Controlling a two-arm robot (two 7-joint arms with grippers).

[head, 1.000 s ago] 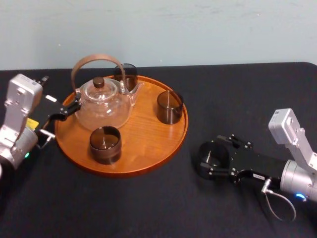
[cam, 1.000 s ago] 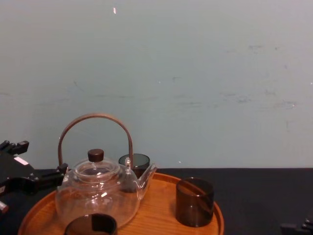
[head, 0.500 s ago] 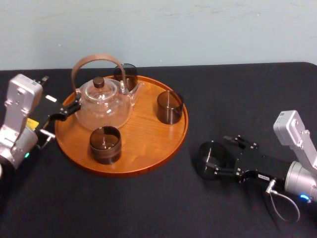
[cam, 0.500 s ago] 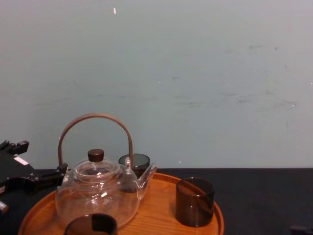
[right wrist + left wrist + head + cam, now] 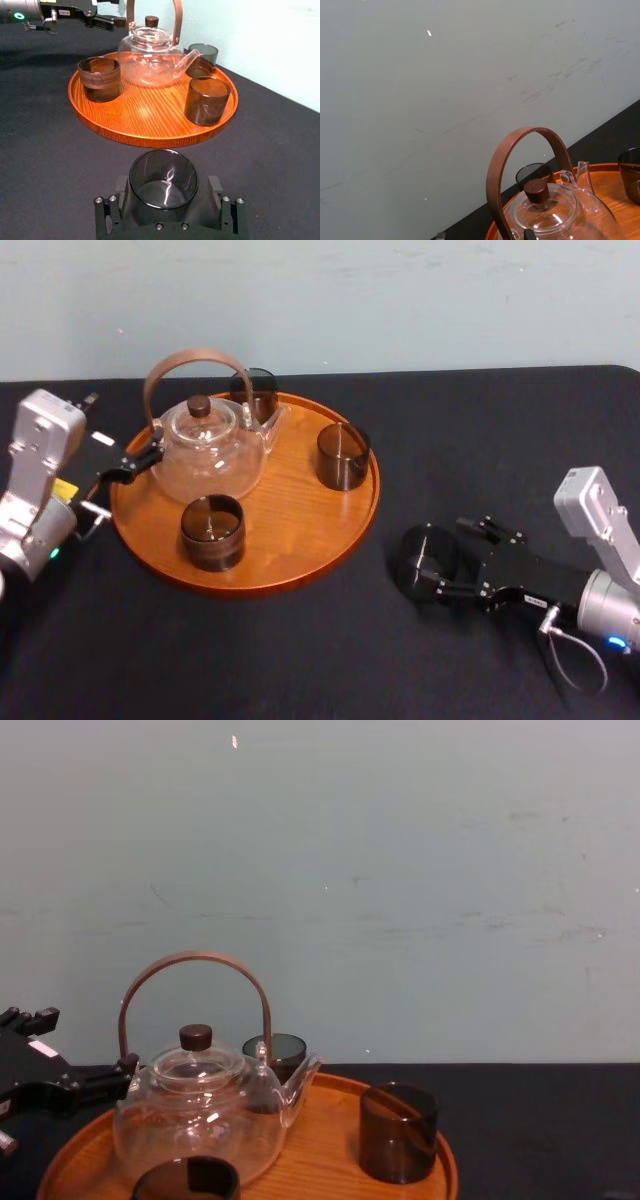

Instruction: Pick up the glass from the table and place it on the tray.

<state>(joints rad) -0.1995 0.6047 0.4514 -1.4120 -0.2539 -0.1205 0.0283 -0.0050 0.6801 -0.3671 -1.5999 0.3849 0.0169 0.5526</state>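
Reaching low across the table, my right claw lay on the black cloth with its jaws set wide, one on each side of the glass. The glass stood upright on the table between my fingertips, dark and smoky, its mouth open toward my wrist camera. A thin gap showed beside one pad, so I was around it without squeezing it. It was off the tray, near the rim on the right-hand side but not touching. On the tray stood the clear teapot with its arched brown handle, toward the left, and three dark cups: one at the near edge, one toward the right, one behind the teapot at the far rim. My left claw was at the tray's left edge, pointing at the teapot. Whether it was wide or narrow I could not tell.
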